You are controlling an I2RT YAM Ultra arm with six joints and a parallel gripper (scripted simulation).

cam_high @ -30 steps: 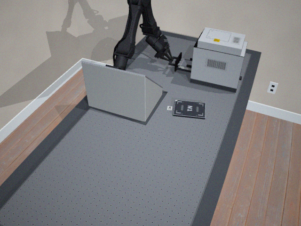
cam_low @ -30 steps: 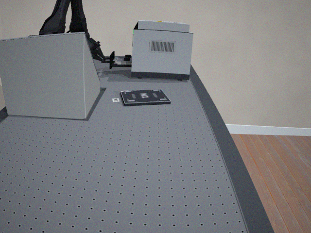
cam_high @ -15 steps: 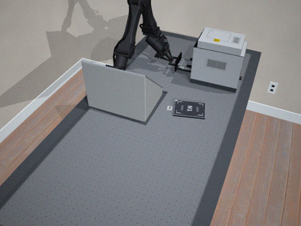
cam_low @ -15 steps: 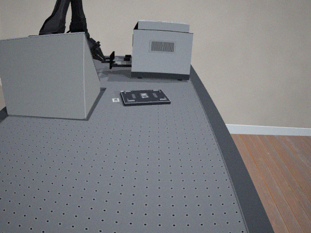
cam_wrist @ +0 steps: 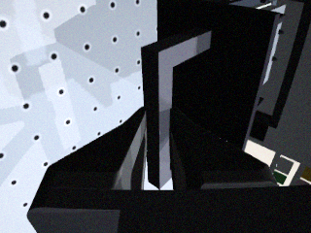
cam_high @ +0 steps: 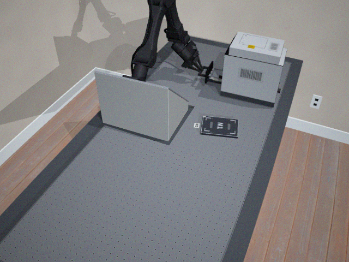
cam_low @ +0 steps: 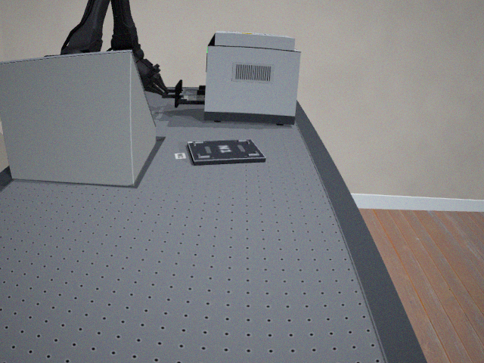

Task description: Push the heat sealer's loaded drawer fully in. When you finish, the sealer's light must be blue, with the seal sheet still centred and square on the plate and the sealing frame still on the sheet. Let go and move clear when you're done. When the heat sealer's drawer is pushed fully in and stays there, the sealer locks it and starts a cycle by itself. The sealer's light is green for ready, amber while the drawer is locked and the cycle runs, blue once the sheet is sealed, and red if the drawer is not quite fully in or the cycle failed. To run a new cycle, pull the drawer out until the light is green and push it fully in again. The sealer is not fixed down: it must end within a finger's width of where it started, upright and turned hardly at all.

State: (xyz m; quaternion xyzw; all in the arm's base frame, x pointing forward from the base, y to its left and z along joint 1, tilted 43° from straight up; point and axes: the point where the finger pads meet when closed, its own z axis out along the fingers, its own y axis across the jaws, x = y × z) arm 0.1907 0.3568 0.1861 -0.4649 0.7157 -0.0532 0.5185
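Note:
The grey heat sealer [cam_high: 252, 67] stands at the far right of the table; it also shows in the exterior view [cam_low: 252, 78]. Its drawer [cam_high: 213, 75] sticks out to the left, with a dark front panel and handle [cam_high: 210, 74]. A green light [cam_low: 207, 49] shows at the sealer's upper left corner. My gripper [cam_high: 200, 68] is at the drawer's front and is shut on the drawer handle [cam_wrist: 158, 123], which stands as a dark upright bar between the fingers in the wrist view. The sheet and frame on the drawer are mostly hidden.
A large grey wedge-shaped block [cam_high: 138, 108] stands left of centre, in front of the arm's base. A black fixture plate marked N1 [cam_high: 219, 126] lies in front of the sealer, with a small white tag [cam_high: 196, 124] beside it.

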